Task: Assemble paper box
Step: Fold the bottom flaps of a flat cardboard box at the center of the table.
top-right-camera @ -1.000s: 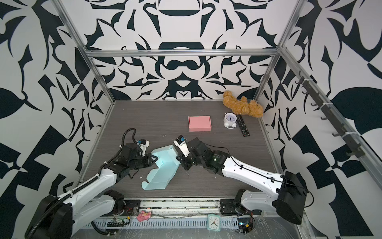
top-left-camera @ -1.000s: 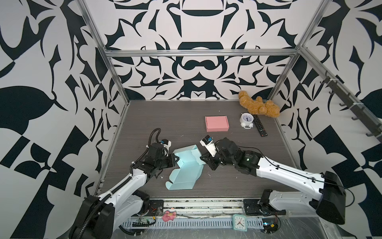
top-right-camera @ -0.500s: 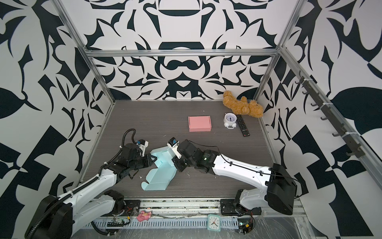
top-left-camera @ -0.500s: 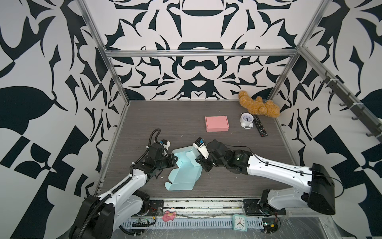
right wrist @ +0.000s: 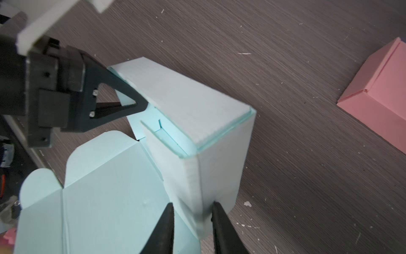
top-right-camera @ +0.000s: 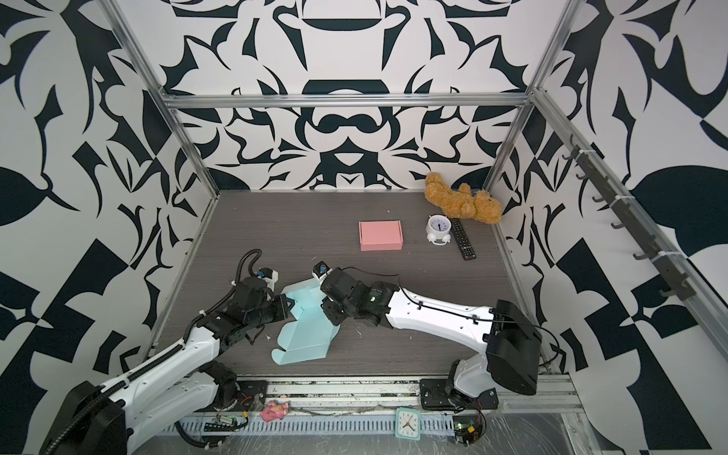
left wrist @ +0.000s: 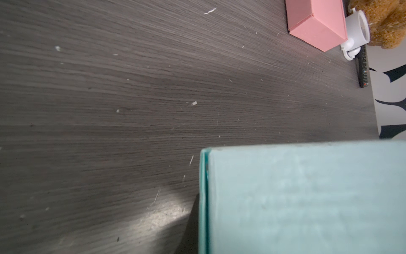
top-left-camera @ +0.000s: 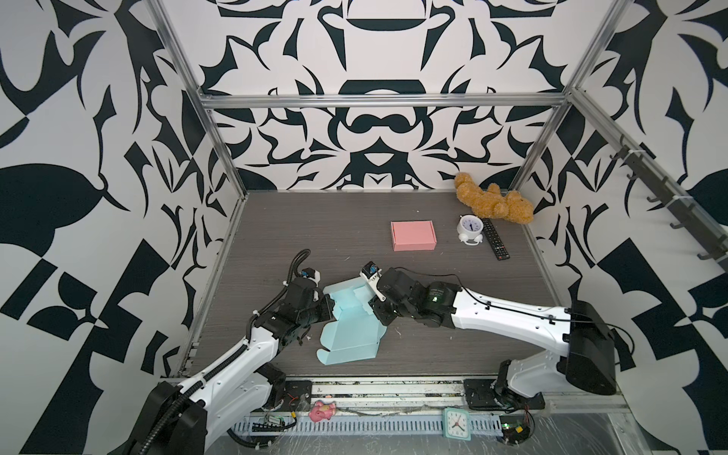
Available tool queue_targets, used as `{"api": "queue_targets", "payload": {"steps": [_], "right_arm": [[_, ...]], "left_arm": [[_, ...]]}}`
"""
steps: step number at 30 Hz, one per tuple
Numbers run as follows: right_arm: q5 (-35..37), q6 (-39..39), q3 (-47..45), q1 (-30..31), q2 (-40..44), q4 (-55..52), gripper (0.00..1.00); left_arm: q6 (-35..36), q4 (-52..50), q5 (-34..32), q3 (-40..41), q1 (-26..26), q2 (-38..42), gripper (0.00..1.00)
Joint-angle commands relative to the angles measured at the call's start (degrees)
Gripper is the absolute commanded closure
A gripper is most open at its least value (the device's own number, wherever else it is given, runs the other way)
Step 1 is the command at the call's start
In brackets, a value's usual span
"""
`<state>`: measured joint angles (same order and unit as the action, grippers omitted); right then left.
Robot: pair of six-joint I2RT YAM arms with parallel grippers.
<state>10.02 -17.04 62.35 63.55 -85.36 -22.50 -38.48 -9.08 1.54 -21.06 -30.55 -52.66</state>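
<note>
A light blue paper box [top-left-camera: 346,335] [top-right-camera: 303,338] lies half folded at the table's front middle, its lid panel flat toward the front edge. My left gripper [top-left-camera: 329,307] [right wrist: 140,105] is shut on the box's left wall, and that wall [left wrist: 307,198] fills much of the left wrist view. My right gripper [top-left-camera: 376,311] [right wrist: 191,211] straddles the raised right wall [right wrist: 197,176]. Its jaws stand apart: one finger touches the wall and the other is clear of it. The back wall [right wrist: 186,94] stands upright, doubled over.
A closed pink box [top-left-camera: 413,235] sits behind the work area. Further right are a white alarm clock [top-left-camera: 470,228], a black remote [top-left-camera: 495,244] and a brown teddy bear [top-left-camera: 492,201] in the back right corner. Patterned walls close in three sides.
My right arm has moved left to the blue box, its jaws have come round the right wall and have widened. The left arm has drawn back slightly toward the front left.
</note>
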Motion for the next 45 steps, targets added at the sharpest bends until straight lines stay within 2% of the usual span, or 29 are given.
{"api": "queue_targets", "payload": {"steps": [1, 10, 15, 30, 40, 45], "right_arm": [[5.55, -0.85, 3.45, 1.45, -0.84, -1.04, 0.69], [15.62, 0.15, 6.62, 4.49, -4.15, -3.87, 0.69], [23.55, 1.74, 10.69, 6.66, -7.91, -8.37, 0.69], [35.66, 1.87, 14.79, 8.4, -12.99, -11.18, 0.72], [39.24, 2.41, 15.51, 8.79, -15.01, -11.17, 0.76], [39.98, 2.5, 15.44, 8.86, -16.03, -10.74, 0.82]], "left_arm": [[-2.44, -2.03, -1.87, 0.44, -1.17, 2.09, 0.97], [-3.09, -2.87, -2.86, -0.77, -3.12, 1.85, 0.96], [-3.18, -2.87, -3.1, -2.07, -4.26, 0.79, 0.97], [-6.35, -1.93, -7.37, -3.25, -7.81, -0.15, 0.97], [-8.84, -0.51, -7.59, -3.82, -8.91, -0.34, 0.97], [-9.71, -0.32, -7.79, -3.81, -9.32, 0.41, 0.96]]}}
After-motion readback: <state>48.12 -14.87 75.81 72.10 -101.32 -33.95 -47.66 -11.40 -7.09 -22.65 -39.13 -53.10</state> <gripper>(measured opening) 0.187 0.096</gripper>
